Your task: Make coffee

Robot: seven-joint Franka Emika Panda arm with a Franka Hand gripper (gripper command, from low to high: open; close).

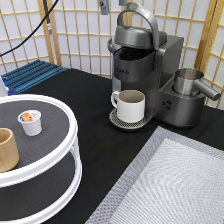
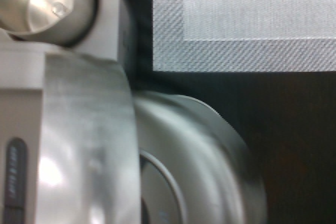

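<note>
Sitting upright on the dark ribbed upper tier of a round white two-tier stand (image 1: 70,131) at the exterior view's left, the coffee (image 1: 30,122), a small white plastic pod, stays beside a tan wooden cup (image 1: 7,149), well apart from the grey brushed-metal coffee machine (image 1: 150,65) with its lid raised and a white mug (image 1: 129,105) beneath, while the tool's fingertips show at the exterior view's top edge.

A staged kitchen corner rather than a lived-in home: a grey single-serve coffee machine (image 1: 145,70) with a white handled mug (image 1: 130,105) stands on a black-clothed table (image 1: 95,125), a white two-tier round turntable shelf (image 1: 50,145) sits beside it, and wooden-lattice paper screens (image 1: 80,35) close the back.
</note>
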